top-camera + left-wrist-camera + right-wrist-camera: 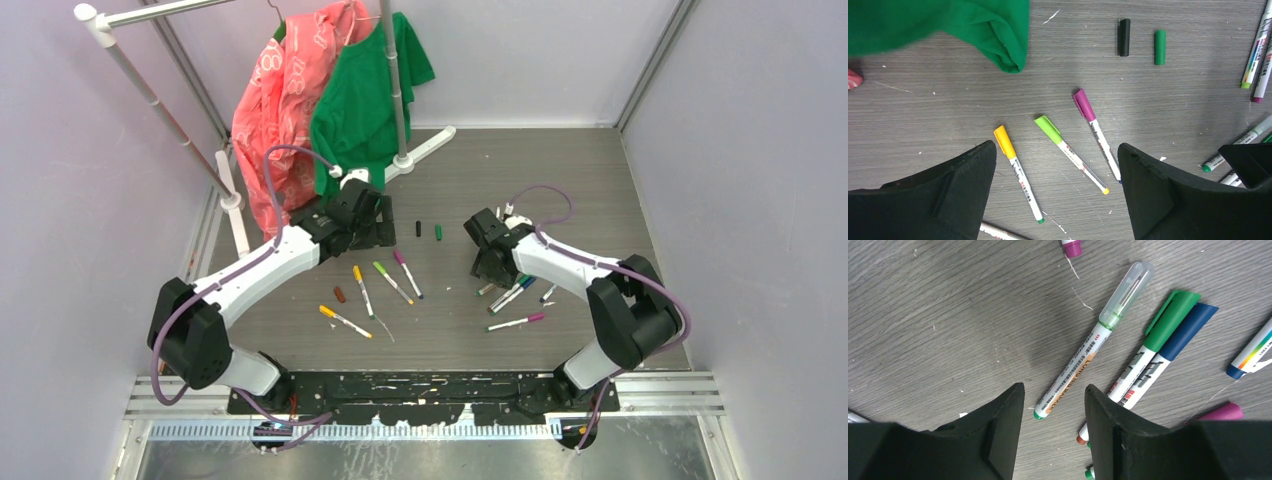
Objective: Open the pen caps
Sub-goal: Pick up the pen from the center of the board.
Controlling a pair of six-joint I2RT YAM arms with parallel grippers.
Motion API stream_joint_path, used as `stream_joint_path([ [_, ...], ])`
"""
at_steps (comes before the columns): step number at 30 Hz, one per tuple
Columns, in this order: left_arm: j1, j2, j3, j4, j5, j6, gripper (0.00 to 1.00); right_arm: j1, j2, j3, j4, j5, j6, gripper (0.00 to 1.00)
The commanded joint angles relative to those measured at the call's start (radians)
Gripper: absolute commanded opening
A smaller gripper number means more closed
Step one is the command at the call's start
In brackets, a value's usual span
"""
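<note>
You are at the reaching step, both jaws apart and empty: next, I think, keep the left gripper up, ready for the cap, and lower the right gripper on the clear-capped pen at 1 o'clock.

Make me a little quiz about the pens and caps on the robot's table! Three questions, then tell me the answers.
1. True or false: the black cap and the green cap lie loose on the table, not on any pen.
2. The pen lying between the open fingers of the right gripper has which cap? A) red B) clear C) black
3. Fill in: in front of the left gripper, between the orange-capped pen and the magenta-capped pen, the middle pen has a ___ cap.
Key: 1 true; 2 B; 3 light green.
</note>
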Motion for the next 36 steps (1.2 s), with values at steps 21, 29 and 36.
stream_joint_path([
  [21, -0.005, -0.040, 0.048, 0.003, -0.020, 0.048, 0.95, 0.006, 0.036, -0.066, 0.070, -0.027, 0.028, 0.01],
  [29, -0.003, 0.014, 0.105, -0.038, 0.089, -0.048, 0.97, 0.040, -0.092, 0.026, 0.109, -0.181, -0.224, 0.01],
  [36, -0.005, 0.094, 0.188, -0.084, 0.215, -0.147, 0.97, 0.049, -0.103, 0.110, 0.089, -0.353, -0.309, 0.01],
])
